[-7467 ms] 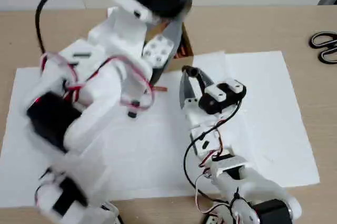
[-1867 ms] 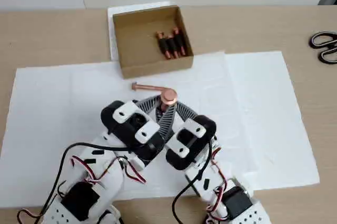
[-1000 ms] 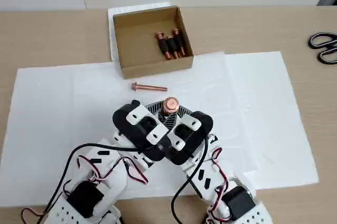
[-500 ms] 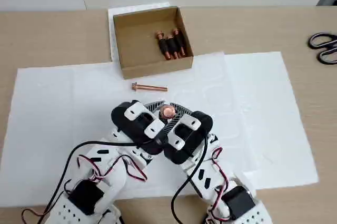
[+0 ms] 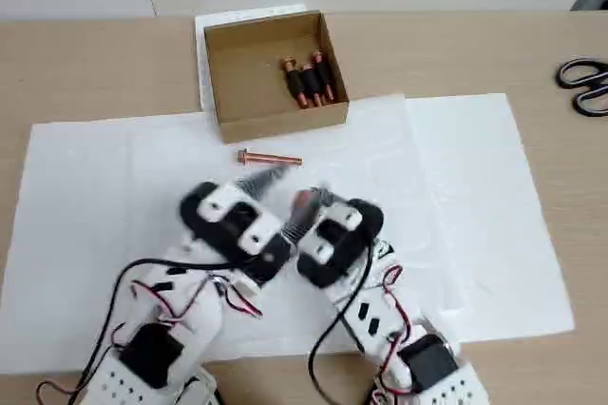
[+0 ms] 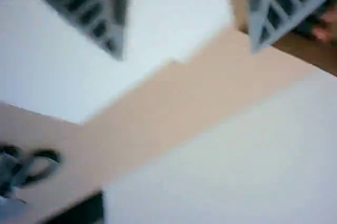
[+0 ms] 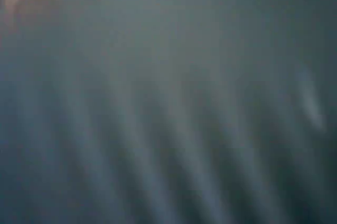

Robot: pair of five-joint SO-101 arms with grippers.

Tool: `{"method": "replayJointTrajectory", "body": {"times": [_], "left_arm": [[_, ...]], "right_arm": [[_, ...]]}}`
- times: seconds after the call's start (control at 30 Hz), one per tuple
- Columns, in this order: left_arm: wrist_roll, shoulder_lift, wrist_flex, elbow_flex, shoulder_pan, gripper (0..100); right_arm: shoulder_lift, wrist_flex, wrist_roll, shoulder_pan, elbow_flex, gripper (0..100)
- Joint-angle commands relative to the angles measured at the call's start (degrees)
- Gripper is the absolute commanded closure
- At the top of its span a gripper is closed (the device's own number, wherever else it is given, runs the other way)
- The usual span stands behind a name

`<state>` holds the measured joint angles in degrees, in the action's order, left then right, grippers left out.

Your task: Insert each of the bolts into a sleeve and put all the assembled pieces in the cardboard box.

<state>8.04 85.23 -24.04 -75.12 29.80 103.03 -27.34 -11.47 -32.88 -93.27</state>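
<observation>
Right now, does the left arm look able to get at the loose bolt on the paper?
Probably yes. The loose bolt lies bare on the paper just ahead of the left gripper, whose fingers are open and empty. Nothing sits between the two; the cardboard box stands farther back.

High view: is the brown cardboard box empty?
No, copper bolts in black sleeves lie side by side inside the brown cardboard box, close to one wall.

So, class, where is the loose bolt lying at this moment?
In the high view the loose bolt lies flat on the white paper, just outside the near wall of the cardboard box, apart from it.
</observation>
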Motion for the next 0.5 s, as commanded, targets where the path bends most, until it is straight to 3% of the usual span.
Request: {"method": "replayJointTrajectory", "body": {"times": [0.0, 0.2, 0.47], "left_arm": [[1.2, 0.4, 1.4, 5.2, -4.0, 99], [1.1, 0.0, -1.2, 5.8, -11.3, 99], [-6.4, 0.2, -4.0, -14.2, -12.3, 99]], "right_arm": [[0.9, 3.4, 1.8, 7.3, 1.0, 99.5], [0.8, 1.7, 7.3, 17.0, 1.0, 99.5], [-0.2, 3.2, 7.8, 15.9, 4.1, 99.5]]}}
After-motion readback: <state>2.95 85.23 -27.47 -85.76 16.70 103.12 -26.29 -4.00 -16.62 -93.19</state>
